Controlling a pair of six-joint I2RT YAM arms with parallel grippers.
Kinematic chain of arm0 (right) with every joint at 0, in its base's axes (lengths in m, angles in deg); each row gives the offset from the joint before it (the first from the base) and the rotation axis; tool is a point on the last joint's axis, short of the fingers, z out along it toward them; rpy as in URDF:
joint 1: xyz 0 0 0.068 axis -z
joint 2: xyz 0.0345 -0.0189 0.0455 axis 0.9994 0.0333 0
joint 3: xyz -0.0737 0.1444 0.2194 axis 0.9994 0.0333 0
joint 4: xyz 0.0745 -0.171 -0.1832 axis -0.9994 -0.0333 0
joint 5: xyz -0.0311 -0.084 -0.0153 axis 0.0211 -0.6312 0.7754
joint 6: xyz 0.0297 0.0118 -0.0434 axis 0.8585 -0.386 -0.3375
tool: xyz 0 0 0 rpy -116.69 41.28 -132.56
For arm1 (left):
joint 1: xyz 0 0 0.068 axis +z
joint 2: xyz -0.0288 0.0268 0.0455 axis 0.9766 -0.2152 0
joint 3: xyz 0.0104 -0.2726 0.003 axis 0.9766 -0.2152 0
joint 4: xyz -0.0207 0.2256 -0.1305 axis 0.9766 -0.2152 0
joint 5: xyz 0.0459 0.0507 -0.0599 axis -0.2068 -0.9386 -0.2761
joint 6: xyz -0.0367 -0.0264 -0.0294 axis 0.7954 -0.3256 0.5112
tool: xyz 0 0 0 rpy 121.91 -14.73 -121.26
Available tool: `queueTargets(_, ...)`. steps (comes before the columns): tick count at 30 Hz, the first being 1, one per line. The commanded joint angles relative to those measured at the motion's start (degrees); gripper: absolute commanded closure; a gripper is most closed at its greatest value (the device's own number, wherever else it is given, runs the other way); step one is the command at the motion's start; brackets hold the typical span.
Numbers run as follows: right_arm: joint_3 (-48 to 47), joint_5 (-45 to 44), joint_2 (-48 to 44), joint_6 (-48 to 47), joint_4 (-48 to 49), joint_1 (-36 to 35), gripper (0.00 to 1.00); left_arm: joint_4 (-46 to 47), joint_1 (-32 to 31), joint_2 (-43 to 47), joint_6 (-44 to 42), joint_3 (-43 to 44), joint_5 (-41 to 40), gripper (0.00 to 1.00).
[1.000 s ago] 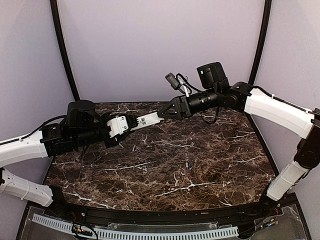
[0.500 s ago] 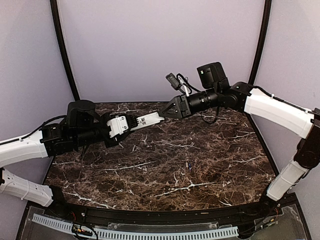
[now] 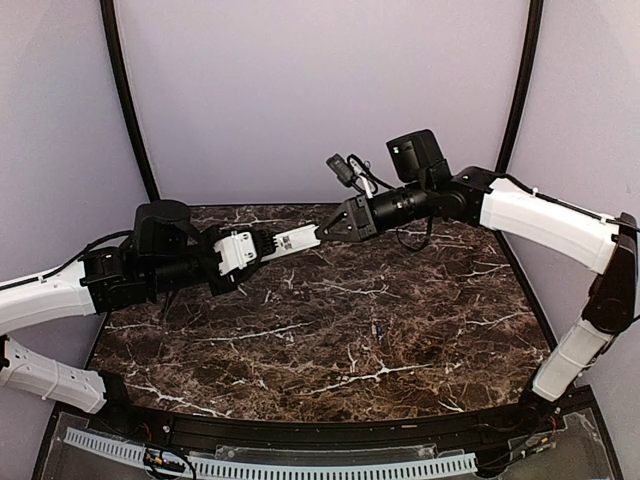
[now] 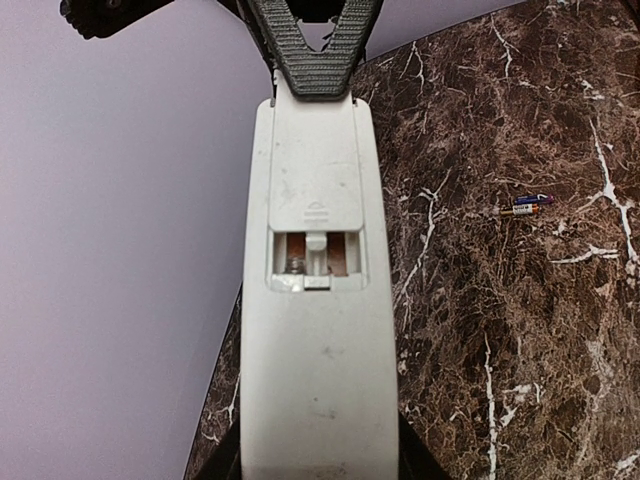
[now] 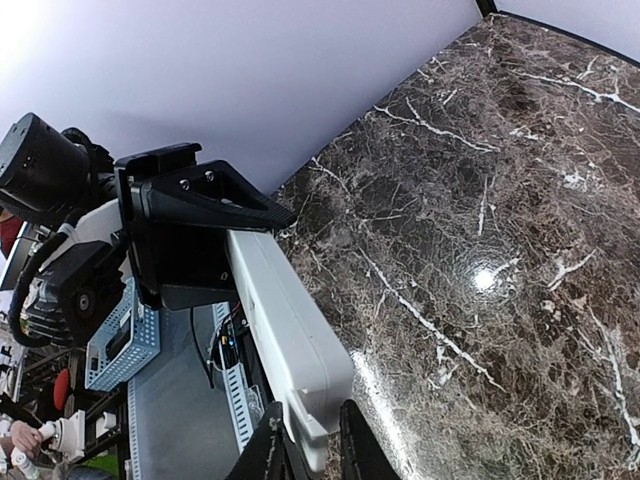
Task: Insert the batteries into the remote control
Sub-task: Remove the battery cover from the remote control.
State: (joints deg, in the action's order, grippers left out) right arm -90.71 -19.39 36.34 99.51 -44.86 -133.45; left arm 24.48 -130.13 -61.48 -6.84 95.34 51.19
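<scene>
Status: early, nothing loaded yet.

- Remote control (image 4: 315,330) is held in the air above the table (image 3: 430,300), back side facing the left wrist camera.
- Left gripper (image 3: 255,247) is clamped on the near end of the remote, a finger on each long edge at partial opening. The grip looks firm.
- Right gripper (image 3: 325,232) is at the remote's far end, jaws drawn nearly together. The tips appear pinched on the far end of the battery cover (image 4: 315,170) itself.
- The cover looks only partly slid toward the far end. The battery compartment (image 4: 315,255) shows as a narrow window with copper contacts and a spring, and no cells inside.
- Batteries (image 4: 527,205) lie loose on the table, well apart from the remote and to its right in the left wrist view. They look like two cells touching side by side.

Done: remote lifted and braced at both ends, cover cracked open.
Left: finish removing the cover, free the right gripper, pick each cell, seat both with correct polarity, close the cover.

Writing:
- The remote shows small dark marks, too small to read or to tell whether they are print.
- The cover carries only a moulded ridge mark, no text.
- Battery wraps show blue-purple and orange bands. Brand is unreadable.
</scene>
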Motion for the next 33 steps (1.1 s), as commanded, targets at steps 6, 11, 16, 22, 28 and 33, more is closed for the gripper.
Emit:
queueTargets(6,-0.78,4.10,1.20,0.84,1.01,0.34,1.00,0.01,-0.03,0.34,0.18,0.92,-0.26,1.00)
queueTargets(11,-1.03,6.72,0.90,1.27,1.07,0.56,1.00,-0.21,-0.07,0.50,0.24,0.84,-0.97,1.00)
queueTargets(16,-1.94,9.77,-0.69,0.98,1.39,0.67,1.00,-0.78,-0.09,0.44,0.08,-0.02,-2.94,1.00)
queueTargets(22,-3.32,8.52,-4.94,0.95,1.82,1.90,1.00,-3.71,-0.09,0.46,2.70,0.25,-4.77,1.00)
queueTargets(28,-2.89,-9.26,-9.28,-1.54,-4.70,3.44,1.00,-4.99,-0.06,1.50,4.02,-0.92,-6.27,1.00)
queueTargets(33,-3.24,-46.80,-4.44,-4.33,-24.20,3.62,1.00,-4.59,-0.07,2.82,6.55,-1.39,-7.85,1.00)
